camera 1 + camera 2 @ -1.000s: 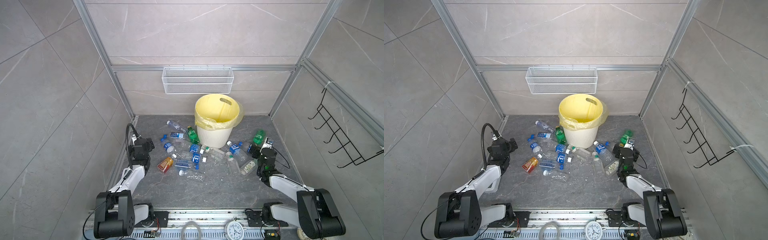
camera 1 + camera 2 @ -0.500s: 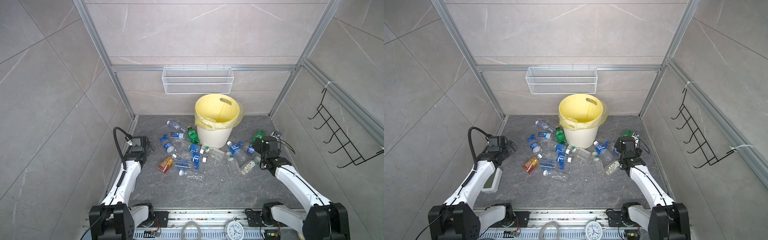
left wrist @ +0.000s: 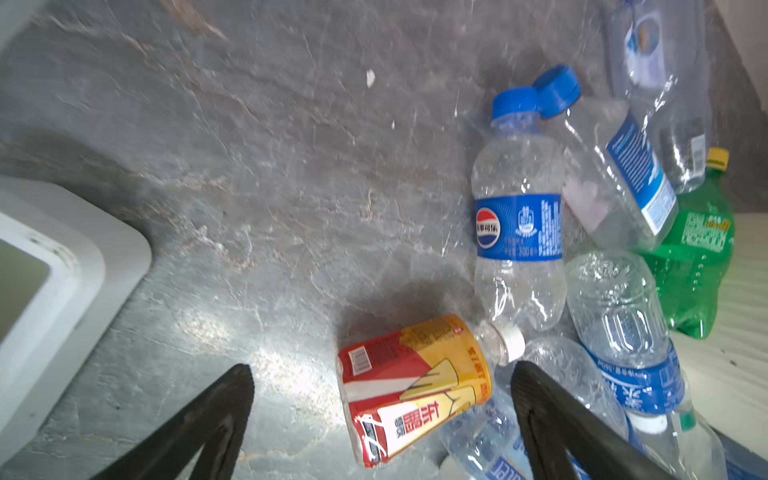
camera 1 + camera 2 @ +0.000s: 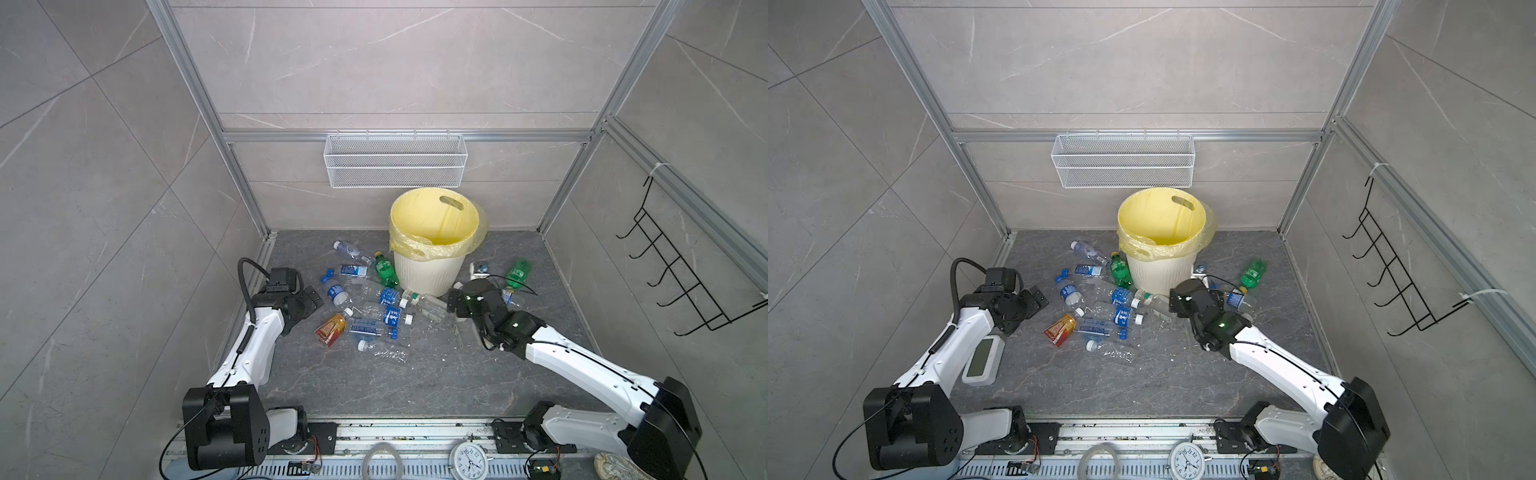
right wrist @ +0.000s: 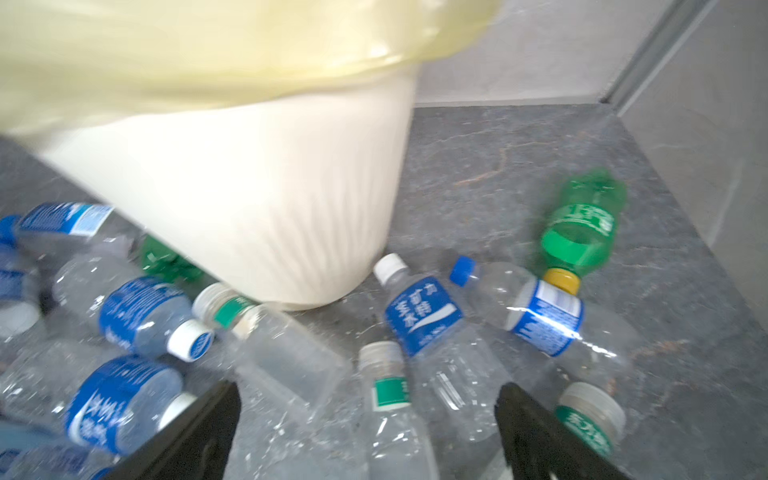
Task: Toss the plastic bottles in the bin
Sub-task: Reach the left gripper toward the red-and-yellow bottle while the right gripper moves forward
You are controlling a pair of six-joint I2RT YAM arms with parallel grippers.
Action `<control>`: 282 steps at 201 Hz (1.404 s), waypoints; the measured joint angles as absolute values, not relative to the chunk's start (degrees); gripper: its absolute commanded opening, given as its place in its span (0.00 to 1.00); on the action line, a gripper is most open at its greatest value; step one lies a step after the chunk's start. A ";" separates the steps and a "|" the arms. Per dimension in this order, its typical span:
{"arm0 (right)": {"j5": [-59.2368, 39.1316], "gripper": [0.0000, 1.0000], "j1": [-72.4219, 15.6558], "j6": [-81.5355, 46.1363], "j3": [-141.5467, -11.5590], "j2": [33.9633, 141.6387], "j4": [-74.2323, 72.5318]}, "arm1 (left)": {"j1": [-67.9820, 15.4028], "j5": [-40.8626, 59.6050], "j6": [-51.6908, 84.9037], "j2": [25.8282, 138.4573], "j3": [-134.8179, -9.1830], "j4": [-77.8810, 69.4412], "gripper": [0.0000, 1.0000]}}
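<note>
Both arms have stretched forward from their folded pose, and the right one has swung in toward the foot of the bin. The left gripper [image 3: 382, 368] hangs wide open and empty above the orange bottle [image 3: 411, 386]. The right gripper [image 5: 368, 387], just as wide and empty, hangs over clear bottles [image 5: 424, 316] just beside the bin [image 5: 249, 208]. These lie scattered on the floor [image 4: 415, 374] around the upright bin's base, and a green bottle [image 4: 516, 272] lies off to its right.

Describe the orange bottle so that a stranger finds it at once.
Find the round cream-white ribbed plastic bin with the yellow bag. Clear plastic bottles lie scattered before it. At their near left edge lies the small orange bottle, the only one with a red and yellow label.
</note>
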State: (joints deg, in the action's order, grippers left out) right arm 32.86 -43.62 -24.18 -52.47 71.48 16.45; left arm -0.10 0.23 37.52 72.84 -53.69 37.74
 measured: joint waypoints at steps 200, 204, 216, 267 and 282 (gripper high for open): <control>28.05 1.00 -52.82 -29.69 -60.07 80.27 23.14 | -6.50 -2.68 23.51 76.34 -57.69 53.54 1.00; 27.86 1.00 -52.82 -29.85 -60.07 80.34 23.14 | -6.55 -2.70 23.31 76.34 -57.69 53.67 1.00; 27.14 1.00 -52.82 -29.87 -60.29 80.82 23.14 | -6.81 -2.74 22.79 76.36 -57.69 53.84 1.00; 23.57 1.00 -52.82 -30.04 -62.83 84.40 22.83 | -8.99 -2.90 20.97 80.62 -57.69 53.82 0.99; 22.76 1.00 -52.82 -30.04 -62.83 84.88 22.33 | -9.96 -3.11 20.73 81.60 -57.69 53.82 0.99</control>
